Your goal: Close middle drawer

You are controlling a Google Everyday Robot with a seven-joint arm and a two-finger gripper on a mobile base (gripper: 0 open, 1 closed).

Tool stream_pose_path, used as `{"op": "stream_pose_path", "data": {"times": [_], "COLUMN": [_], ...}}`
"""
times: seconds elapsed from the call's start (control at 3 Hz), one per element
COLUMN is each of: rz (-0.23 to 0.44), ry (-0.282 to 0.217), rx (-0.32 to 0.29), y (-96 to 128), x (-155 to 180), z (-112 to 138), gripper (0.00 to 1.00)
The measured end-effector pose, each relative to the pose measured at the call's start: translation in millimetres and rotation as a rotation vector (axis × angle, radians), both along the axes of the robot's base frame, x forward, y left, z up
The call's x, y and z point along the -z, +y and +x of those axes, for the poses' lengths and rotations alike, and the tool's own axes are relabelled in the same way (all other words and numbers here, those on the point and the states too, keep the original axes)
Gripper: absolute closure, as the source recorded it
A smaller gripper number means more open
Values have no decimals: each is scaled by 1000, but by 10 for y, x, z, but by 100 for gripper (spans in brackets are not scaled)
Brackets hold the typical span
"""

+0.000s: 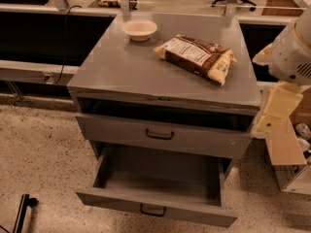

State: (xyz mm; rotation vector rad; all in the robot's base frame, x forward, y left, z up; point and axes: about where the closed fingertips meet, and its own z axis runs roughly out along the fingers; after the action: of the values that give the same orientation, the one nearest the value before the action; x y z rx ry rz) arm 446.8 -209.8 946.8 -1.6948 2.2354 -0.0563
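1. The wide, shallow grey metal middle drawer (pixel 194 211) sits at lower centre of the frame. It is pulled far out of the cabinet with its bare inside showing, and its small black loop handle (pixel 153 210) is near the bottom edge.
2. The step in hand looks like the reach-in before the push. A square press on the flat front close to the handle, straight back toward the cabinet, should keep the drawer from skewing on its runners.
3. The pincer (pixel 278 114) hangs from the pale arm at the right edge of the frame, beside the cabinet's right corner and well apart from the drawer. It is fully open and has hold of nothing.
4. The taller grey upper drawer front (pixel 209 142) stands directly above the open drawer, so the approach should stay low, under its bottom edge.
5. The speckled floor (pixel 39 154) at left offers room; the right is tighter, with a pale box (pixel 291 176) nearby.
6. On the grey tabletop (pixel 121 72), a white bowl (pixel 139 29) and a brown-and-white snack bag (pixel 197 57) lie clear of the path.
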Motion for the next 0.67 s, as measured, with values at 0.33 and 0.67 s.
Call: {"op": "stream_pose_path", "data": {"times": [0.33,0.67], "rz": [101,279], "ry": [11,27], "rx": [-46,-143], "y": [298,810], "x": [509,1206], "z": [-103,-421], "gripper": [0,0]}}
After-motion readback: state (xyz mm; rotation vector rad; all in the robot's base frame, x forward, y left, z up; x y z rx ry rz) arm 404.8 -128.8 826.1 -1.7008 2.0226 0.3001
